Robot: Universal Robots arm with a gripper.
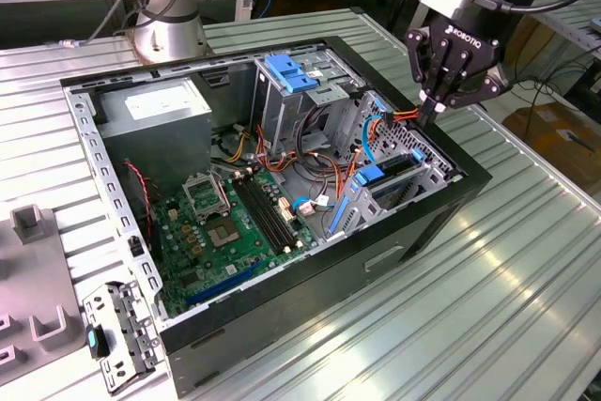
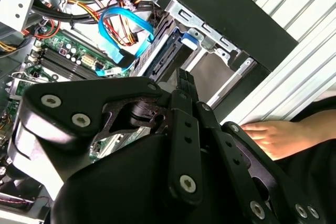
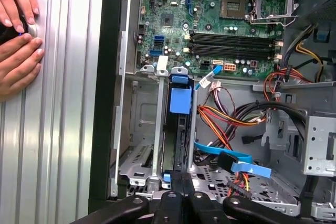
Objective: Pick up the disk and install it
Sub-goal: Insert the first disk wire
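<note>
The disk [image 1: 387,176] stands on edge in the metal drive cage [image 1: 427,159] at the exterior view's right end of the open computer case. A blue rail tab shows at its end. In the first wrist view the disk [image 3: 180,135] sits in the slot under the blue tab, and in the second wrist view the disk [image 2: 160,53] shows beside the cage wall. My gripper [image 1: 433,112] hangs just above the cage's far corner, fingers shut together with nothing between them. Both wrist views show the gripper [image 3: 181,178] [image 2: 184,80] close over the cage.
The case [image 1: 282,298] lies open on a ribbed metal table [image 1: 488,307]. Inside are a motherboard [image 1: 230,223], a grey power supply [image 1: 155,110], a taller cage with a blue latch [image 1: 291,72] and loose cables [image 1: 324,152]. A person's hands [image 3: 18,35] rest on the table beside the case.
</note>
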